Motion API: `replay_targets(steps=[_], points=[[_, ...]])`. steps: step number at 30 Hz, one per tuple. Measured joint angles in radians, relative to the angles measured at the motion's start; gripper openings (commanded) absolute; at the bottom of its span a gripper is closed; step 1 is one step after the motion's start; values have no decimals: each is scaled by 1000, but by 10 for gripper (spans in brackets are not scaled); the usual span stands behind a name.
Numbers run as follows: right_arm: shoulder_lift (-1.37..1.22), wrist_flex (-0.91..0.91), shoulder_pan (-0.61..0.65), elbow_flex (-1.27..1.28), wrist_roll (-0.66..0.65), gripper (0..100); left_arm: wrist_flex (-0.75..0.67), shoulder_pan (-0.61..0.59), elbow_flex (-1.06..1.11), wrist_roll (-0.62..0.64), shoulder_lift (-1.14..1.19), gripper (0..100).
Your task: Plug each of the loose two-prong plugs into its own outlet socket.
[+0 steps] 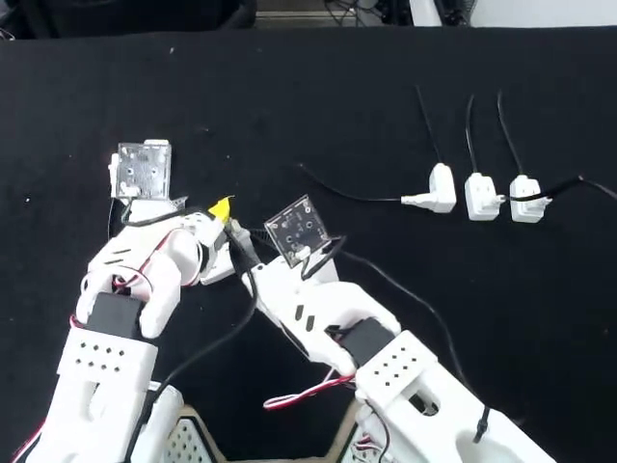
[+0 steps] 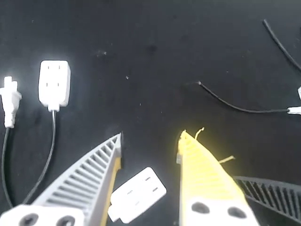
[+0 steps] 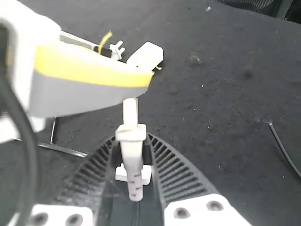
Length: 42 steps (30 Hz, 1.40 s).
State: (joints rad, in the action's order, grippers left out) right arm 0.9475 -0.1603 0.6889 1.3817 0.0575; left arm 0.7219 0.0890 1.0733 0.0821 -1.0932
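Right tool [image 3: 132, 139] clamps plug [image 3: 130, 162] just beside left tool [image 2: 150, 139].

No lettering, number, label or sign can be read anywhere. The white socket block [image 2: 54, 84], the plug [image 3: 130, 155] and the black table [image 1: 289, 96] carry no legible print.
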Motion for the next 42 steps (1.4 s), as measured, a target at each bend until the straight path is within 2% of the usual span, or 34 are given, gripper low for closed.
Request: replay_targets(steps=[4,21,28,42], points=[[0,0,-5,0,0,11,-60,0,34,-26,0,196],[0,6,5,17,2,11,-64,3,-32,-35,-8,196],[0,6,8,17,0,11,31,38,-34,-87,-8,196],[0,6,-6,18,0,11,23,0,-2,-124,-9,196]])
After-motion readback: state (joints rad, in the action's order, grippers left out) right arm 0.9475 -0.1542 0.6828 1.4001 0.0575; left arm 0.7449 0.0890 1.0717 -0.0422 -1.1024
